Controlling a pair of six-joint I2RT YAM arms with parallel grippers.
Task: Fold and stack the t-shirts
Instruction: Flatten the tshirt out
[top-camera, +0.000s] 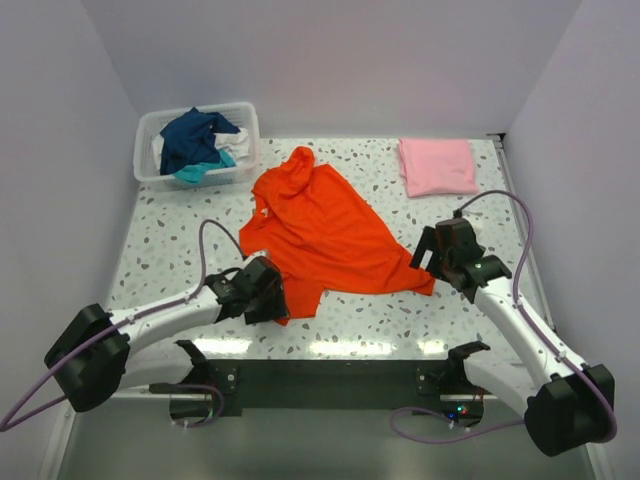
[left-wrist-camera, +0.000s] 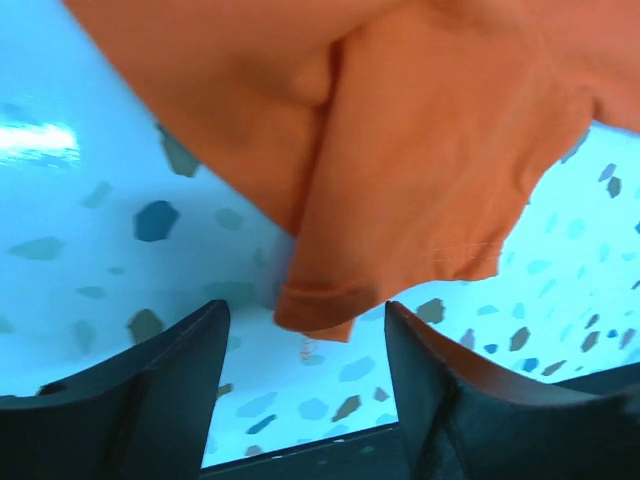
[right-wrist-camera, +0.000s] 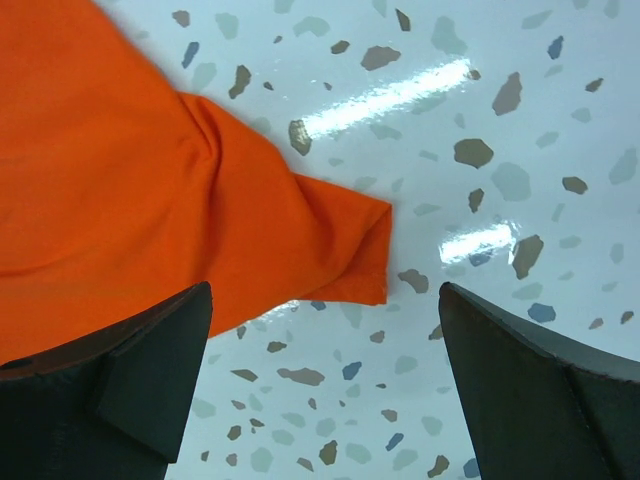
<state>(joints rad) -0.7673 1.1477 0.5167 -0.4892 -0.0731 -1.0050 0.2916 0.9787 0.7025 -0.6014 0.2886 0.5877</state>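
Orange-red cloth fills the centre of the top view: the orange shirt (top-camera: 325, 235) lies open but rumpled on the speckled table (top-camera: 160, 240), its narrow end toward the upper middle of the frame and its wide edge running from lower left to right of centre. Locate the left gripper (top-camera: 262, 292) at the shirt's lower left corner, low over the table. In the left wrist view its fingers (left-wrist-camera: 170, 380) stand apart, and a hemmed corner of the orange shirt hangs between them at the centre of the frame without touching either one; nothing is gripped. Locate the right gripper (top-camera: 440, 255) at the shirt's right-hand tip, right of centre. In the right wrist view its fingers (right-wrist-camera: 150, 370) are spread wide, with the shirt's hemmed tip lying flat on the table in the gap between them; nothing is gripped there either. Find the pink shirt (top-camera: 437, 166) folded flat at the upper right of the table, well apart from the orange shirt. Find the basket (top-camera: 150, 170) at the upper left, holding a crumpled navy shirt (top-camera: 195, 135) with teal cloth (top-camera: 195, 172) and white cloth (top-camera: 235, 135) beside it.
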